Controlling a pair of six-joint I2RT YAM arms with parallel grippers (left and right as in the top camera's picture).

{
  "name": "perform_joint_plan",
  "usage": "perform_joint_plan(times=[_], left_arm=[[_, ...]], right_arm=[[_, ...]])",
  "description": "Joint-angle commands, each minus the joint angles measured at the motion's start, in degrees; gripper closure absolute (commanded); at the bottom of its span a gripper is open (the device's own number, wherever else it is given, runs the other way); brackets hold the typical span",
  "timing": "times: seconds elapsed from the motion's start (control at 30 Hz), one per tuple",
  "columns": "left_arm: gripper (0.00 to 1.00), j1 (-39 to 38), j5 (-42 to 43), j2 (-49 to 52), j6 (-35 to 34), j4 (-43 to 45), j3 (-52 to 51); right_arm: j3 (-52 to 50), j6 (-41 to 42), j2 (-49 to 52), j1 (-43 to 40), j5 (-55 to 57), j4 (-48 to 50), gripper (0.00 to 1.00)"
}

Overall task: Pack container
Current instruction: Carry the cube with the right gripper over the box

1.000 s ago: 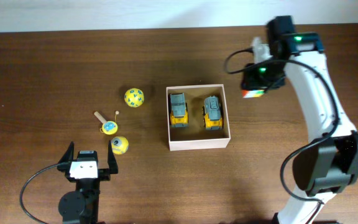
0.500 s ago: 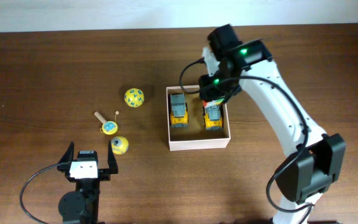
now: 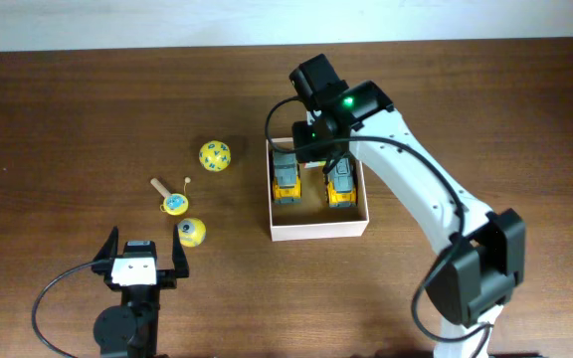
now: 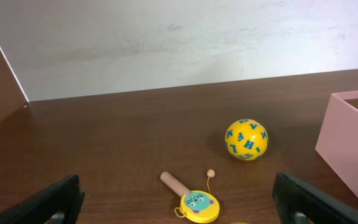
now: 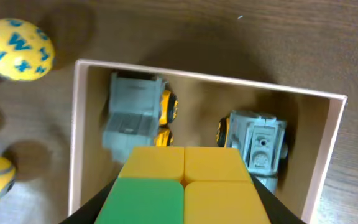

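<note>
The container (image 3: 316, 232) is a whitish-pink square box at the table's middle; it also shows in the right wrist view (image 5: 76, 124) and as a pink wall in the left wrist view (image 4: 353, 137). Two yellow-and-grey toy trucks (image 3: 286, 177) (image 3: 341, 181) lie inside it. My right gripper (image 3: 316, 147) hovers over the box's far part, shut on a puzzle cube (image 5: 185, 183) with yellow and green tiles. My left gripper (image 3: 139, 261) is open and empty near the front left, apart from the toys.
A yellow ball with blue letters (image 3: 215, 156) lies left of the box. A yellow paddle drum with a wooden handle (image 3: 172, 202) and a small yellow ball (image 3: 191, 233) lie just ahead of my left gripper. The white wall runs along the table's far edge.
My right arm has swung left with the cube, from right of the box to above its far part. The left arm and the toys have not moved.
</note>
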Motion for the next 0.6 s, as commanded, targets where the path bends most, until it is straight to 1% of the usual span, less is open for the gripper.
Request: perform_joint_plan(times=[0.0, 0.23, 0.5, 0.57], left_arm=[[0.01, -0.2, 0.5, -0.2, 0.9, 0.0, -0.4], [0.01, -0.2, 0.5, -0.2, 0.9, 0.0, -0.4], [0.01, -0.2, 0.5, -0.2, 0.9, 0.0, -0.4], [0.01, -0.2, 0.5, -0.2, 0.9, 0.0, -0.4]], right_arm=[[-0.7, 1.8, 3.8, 0.3, 2.1, 0.7, 0.57], [-0.7, 2.1, 7.4, 0.3, 2.1, 2.2, 0.58], [-0.7, 3.3, 8.0, 0.2, 3.1, 3.4, 0.58], [-0.7, 4.9, 8.0, 0.2, 3.9, 3.5, 0.58]])
